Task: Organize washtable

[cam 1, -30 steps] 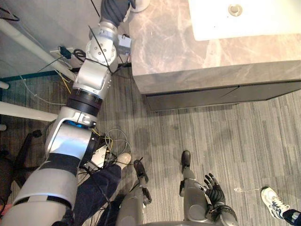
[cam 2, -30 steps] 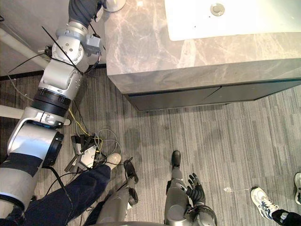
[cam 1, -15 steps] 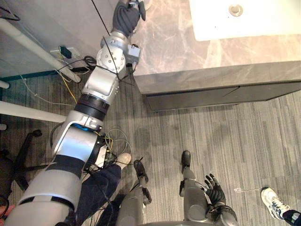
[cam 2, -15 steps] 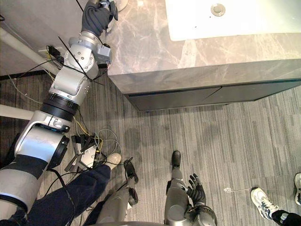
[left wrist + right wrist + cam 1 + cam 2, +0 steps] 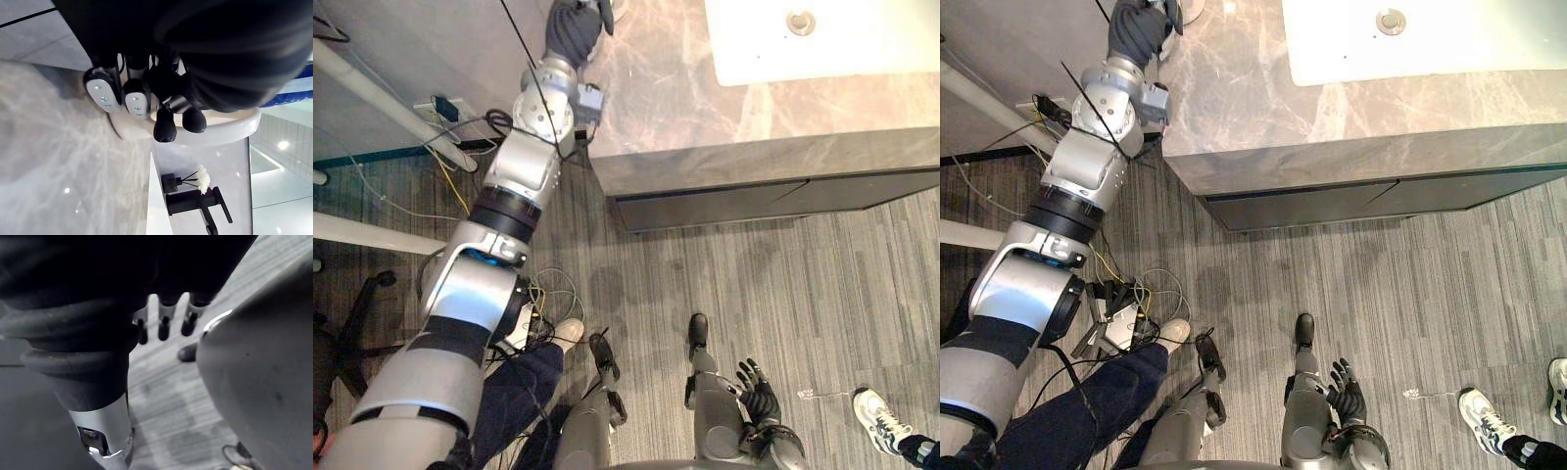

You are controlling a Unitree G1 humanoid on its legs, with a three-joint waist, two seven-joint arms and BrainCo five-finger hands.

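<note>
Marble table [image 5: 666, 88] with white sink [image 5: 822, 44]: my left hand [image 5: 1146, 24] is at the far left corner, fingers [image 5: 102, 93] curled against a white dish [image 5: 230, 129]. I cannot tell whether they grip it. My right hand [image 5: 759, 397] hangs low over the floor, fingers relaxed.

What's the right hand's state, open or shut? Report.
Open: the right hand hangs low, its fingers spread and straight, holding nothing.

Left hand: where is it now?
Top of the left eye view, the left hand reaches over the marble counter's far left corner, by a white dish.
</note>
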